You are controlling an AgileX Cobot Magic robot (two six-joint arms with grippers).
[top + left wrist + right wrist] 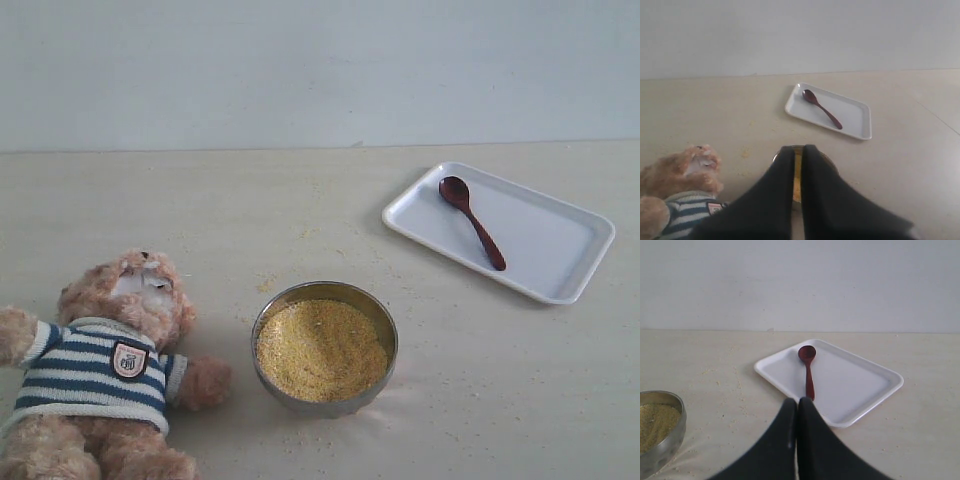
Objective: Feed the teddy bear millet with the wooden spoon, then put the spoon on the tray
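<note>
Pale desk (500, 400) runs back to a blank grey wall. Left fingers (782, 175) are slightly apart, holding nothing. Just past their tips sits a steel bowl (330, 406) of millet (322, 350), with the teddy bear (100, 370) lying face up beside them. Right fingers (815, 430) are closed and empty. Straight beyond their tips the wooden spoon (808, 372) lies on the tray (855, 385), handle end nearest them.
</note>
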